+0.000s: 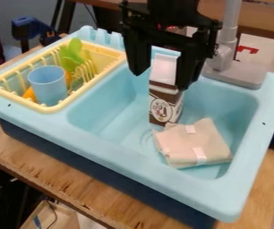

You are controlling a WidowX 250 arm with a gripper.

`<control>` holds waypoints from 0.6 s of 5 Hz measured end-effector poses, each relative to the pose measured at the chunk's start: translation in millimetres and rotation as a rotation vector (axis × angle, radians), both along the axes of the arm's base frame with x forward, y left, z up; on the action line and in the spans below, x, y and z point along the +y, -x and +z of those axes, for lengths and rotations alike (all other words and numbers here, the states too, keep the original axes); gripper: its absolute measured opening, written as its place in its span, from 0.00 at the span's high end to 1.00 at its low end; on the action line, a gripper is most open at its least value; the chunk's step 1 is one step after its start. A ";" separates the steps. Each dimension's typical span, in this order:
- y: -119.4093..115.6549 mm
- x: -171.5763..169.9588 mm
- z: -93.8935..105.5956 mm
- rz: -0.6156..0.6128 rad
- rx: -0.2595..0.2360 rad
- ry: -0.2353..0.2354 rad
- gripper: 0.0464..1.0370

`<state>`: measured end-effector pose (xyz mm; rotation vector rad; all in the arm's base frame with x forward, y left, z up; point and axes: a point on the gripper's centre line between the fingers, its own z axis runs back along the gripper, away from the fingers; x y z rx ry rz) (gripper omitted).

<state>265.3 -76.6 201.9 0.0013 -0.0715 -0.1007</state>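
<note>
Wooden surface (67, 179) below, a light-blue toy sink (103, 142) on it. The tool (163, 80) hangs open over the basin, one finger either side of the brown-and-white carton (162, 105); I cannot tell if they touch it. An even, level squeeze would suit the carton best, well clear of the folded beige cloth (193, 141) beside it. Farther left, a yellow rack (46, 108) holds a blue cup (48, 82).

Open sink floor (110, 120) left of the carton (164, 105), folded cloth (184, 144) blocking front right, faucet (235, 75) behind right, rack (42, 108) farther left
</note>
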 end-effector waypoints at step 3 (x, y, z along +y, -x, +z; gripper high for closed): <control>-18.1 -9.7 -50.2 0.130 -0.079 0.066 0.04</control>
